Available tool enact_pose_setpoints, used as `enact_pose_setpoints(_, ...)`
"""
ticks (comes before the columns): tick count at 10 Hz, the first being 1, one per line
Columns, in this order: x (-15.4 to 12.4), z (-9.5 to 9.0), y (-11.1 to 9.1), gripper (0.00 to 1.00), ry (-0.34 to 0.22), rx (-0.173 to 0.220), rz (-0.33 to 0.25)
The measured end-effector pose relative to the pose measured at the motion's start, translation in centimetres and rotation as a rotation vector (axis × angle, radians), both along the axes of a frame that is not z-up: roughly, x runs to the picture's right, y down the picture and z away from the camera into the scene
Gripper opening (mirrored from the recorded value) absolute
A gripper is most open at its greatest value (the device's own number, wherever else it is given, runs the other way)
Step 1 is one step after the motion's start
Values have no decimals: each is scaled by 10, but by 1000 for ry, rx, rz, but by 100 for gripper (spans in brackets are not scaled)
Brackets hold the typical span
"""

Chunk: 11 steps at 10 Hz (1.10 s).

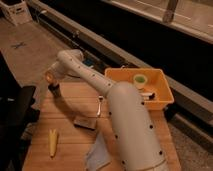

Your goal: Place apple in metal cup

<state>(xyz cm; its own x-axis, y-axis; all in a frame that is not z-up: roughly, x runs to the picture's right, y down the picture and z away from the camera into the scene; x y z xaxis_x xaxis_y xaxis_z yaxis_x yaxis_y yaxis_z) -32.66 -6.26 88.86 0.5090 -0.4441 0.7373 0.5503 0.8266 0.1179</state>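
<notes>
On the wooden table (70, 107), your gripper (51, 80) hangs shut and empty right over the metal cup (54, 90).

I see wooden table (70, 117) | far left: metal cup (54, 90) | near left: corn cob (52, 142) | right: orange tray (162, 95) | gripper (50, 78) above cup

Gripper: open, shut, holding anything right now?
Gripper: shut and empty, at the table's far left end, just above the metal cup.
</notes>
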Motion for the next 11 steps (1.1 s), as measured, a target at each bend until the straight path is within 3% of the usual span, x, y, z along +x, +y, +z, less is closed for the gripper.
enact_pose_setpoints(2,-4,4,7,2,-10,-31,4)
enact_pose_setpoints(3,-4,6,10,9,-13,-44,6)
enact_pose_setpoints(9,-7,1,20,71,-28,-101,7)
enact_pose_setpoints(11,-6,1,23,77,-19,-123,4)
